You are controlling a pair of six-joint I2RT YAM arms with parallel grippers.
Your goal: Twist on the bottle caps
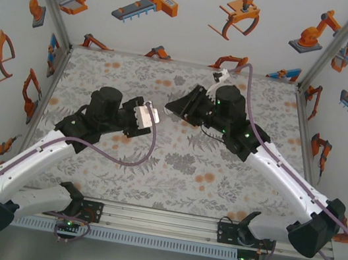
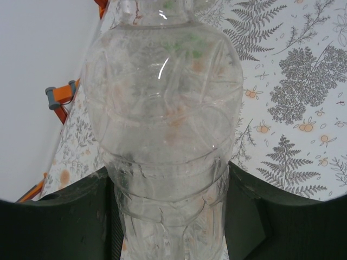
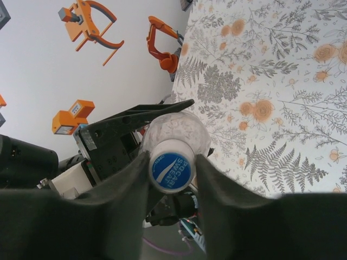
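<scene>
A colourless transparent bottle is clamped low on its body by my left gripper, which is shut on it. From above, the bottle hangs in the air over the table's middle, between the two grippers. On its neck sits a white bottle cap with a blue printed top. My right gripper straddles this cap: one finger touches its side and the other stands a sliver off it, so the jaws are slightly open. The bottle's shoulder shows behind the cap. The right gripper faces the left gripper.
The floral tablecloth lies beneath both arms. White walls with orange robot pictures enclose the table on three sides. The left arm's black wrist sits just behind the bottle in the right wrist view.
</scene>
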